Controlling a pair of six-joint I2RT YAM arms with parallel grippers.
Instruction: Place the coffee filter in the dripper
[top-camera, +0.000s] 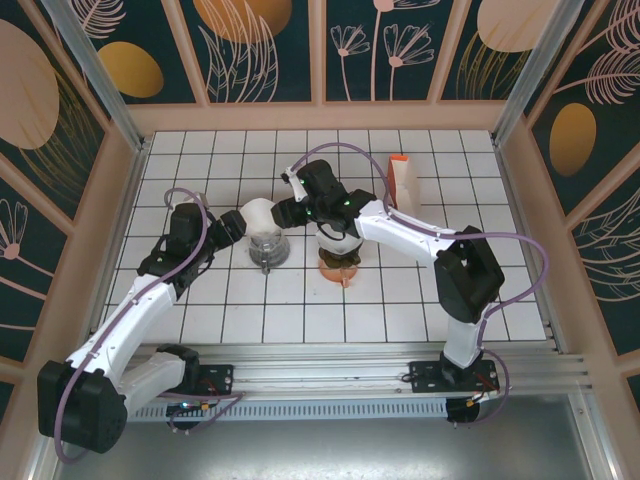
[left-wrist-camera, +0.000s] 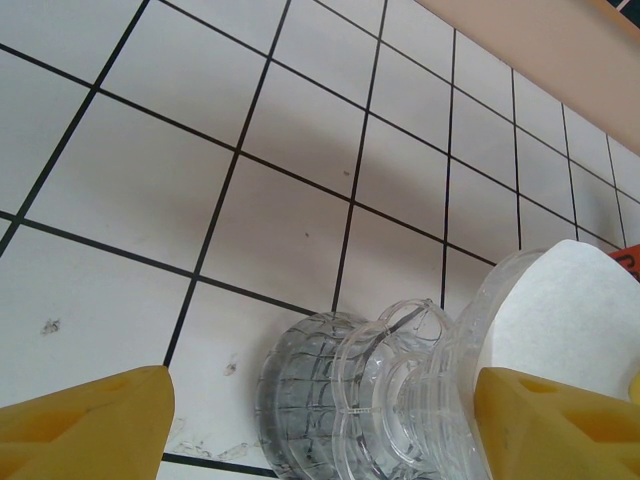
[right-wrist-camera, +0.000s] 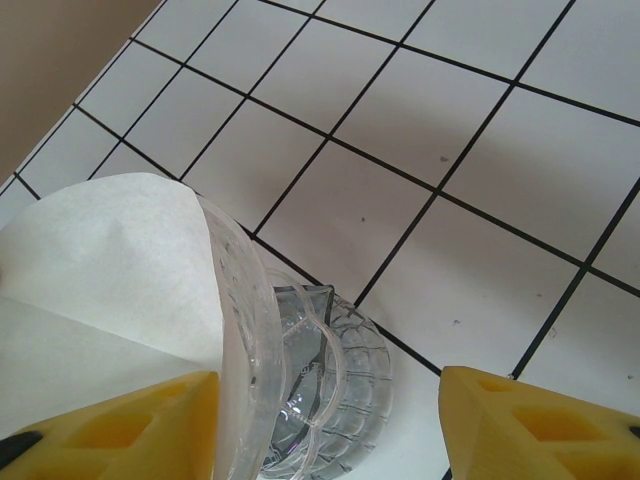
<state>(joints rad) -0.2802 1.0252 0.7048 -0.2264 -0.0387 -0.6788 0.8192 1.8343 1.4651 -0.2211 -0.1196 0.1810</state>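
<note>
The clear glass dripper (top-camera: 266, 248) stands on a glass carafe on the white tiled table left of centre, and the white paper coffee filter (top-camera: 260, 215) sits in its cone. My left gripper (top-camera: 245, 228) reaches in from the left and my right gripper (top-camera: 285, 212) from the right. In the left wrist view the dripper (left-wrist-camera: 380, 390) lies between the yellow fingers (left-wrist-camera: 90, 425), and the filter (left-wrist-camera: 560, 320) fills its cone at the right. My left gripper (left-wrist-camera: 320, 430) is open. In the right wrist view the filter (right-wrist-camera: 110, 280) lines the dripper (right-wrist-camera: 330, 380). My right gripper (right-wrist-camera: 325, 430) is open, its right finger well apart from the glass.
An orange stand (top-camera: 340, 266) sits just right of the dripper, under my right arm. An orange and white box (top-camera: 402, 185) stands further back right. Wooden walls with metal posts close in the table on three sides.
</note>
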